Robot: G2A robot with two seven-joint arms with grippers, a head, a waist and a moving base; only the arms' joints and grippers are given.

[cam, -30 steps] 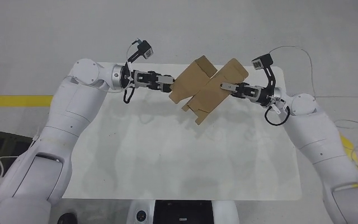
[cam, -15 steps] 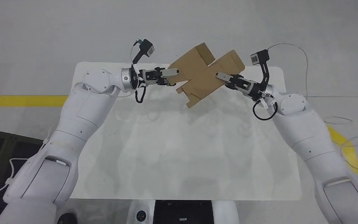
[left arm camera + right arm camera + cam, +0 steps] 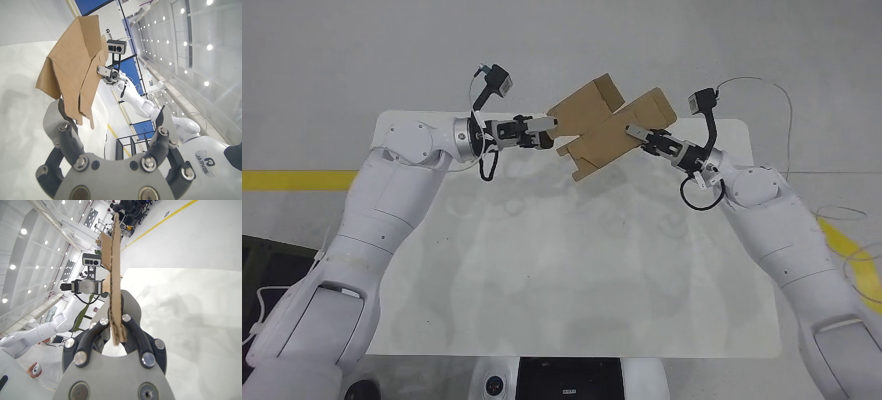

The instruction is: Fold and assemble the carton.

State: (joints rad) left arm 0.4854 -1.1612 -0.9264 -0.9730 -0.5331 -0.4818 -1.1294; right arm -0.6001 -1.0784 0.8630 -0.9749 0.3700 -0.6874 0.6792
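A flattened brown carton (image 3: 607, 122) hangs in the air over the table's far edge, its flaps partly unfolded. My right gripper (image 3: 637, 133) is shut on one edge of it; in the right wrist view the cardboard (image 3: 115, 279) stands edge-on, pinched between the two fingers (image 3: 130, 308). My left gripper (image 3: 548, 127) is at the opposite side. In the left wrist view it (image 3: 111, 113) is wide open, and the carton's (image 3: 73, 70) lower corner rests against one finger (image 3: 61, 110). The right gripper (image 3: 103, 71) shows behind the carton.
The white table (image 3: 572, 280) lies below both arms with nothing on its surface. Its far edge runs just under the carton. A yellow floor line (image 3: 287, 180) passes on both sides of the table.
The right arm has carried the carton a little farther toward the table's far edge, and it has turned slightly. The left gripper has opened wider.
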